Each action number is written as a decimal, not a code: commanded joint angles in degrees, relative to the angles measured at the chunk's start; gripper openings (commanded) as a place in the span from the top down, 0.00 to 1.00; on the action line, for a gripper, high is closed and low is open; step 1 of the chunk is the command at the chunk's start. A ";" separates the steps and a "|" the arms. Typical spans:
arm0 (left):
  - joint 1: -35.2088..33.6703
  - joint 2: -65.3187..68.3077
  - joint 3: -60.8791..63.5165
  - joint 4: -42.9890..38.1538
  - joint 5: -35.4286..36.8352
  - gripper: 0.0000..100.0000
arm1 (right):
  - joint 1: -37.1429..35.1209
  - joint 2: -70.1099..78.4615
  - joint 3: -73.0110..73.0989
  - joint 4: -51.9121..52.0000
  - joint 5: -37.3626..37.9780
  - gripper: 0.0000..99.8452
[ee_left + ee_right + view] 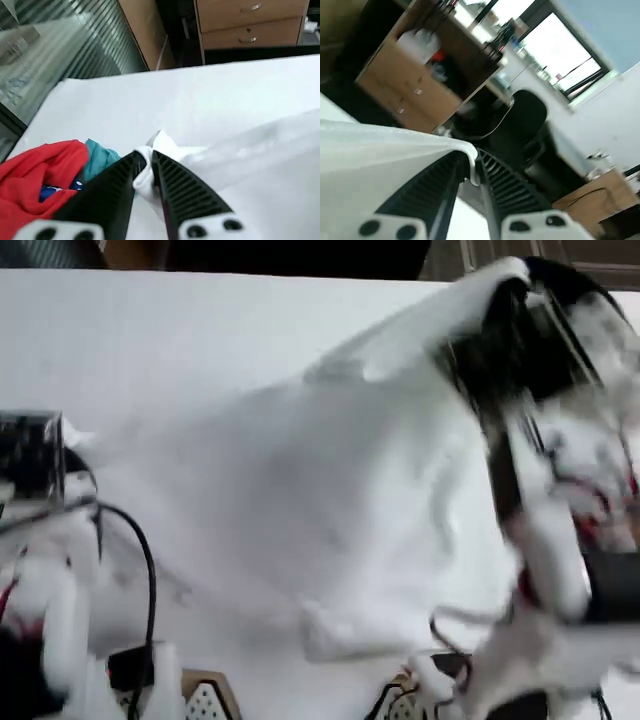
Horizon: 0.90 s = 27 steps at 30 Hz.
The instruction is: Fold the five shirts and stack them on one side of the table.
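I'm holding the white shirt (pixel 300 500) stretched mid-frame over the bench (pixel 150 330), left claw (pixel 148 157) and right claw (pixel 472 158) each pinching an edge; probably laying it flat next.

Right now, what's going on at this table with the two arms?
Both arms are holding one white shirt between them. The left gripper is shut on one bunched edge low over the table, and the right gripper is shut on another edge, lifted high. A red shirt and a teal shirt lie crumpled and unfolded beside the left gripper.
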 commanded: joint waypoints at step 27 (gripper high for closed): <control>1.32 76.66 -48.84 11.16 -8.53 0.98 | 0.40 27.82 3.87 -8.04 -0.18 0.98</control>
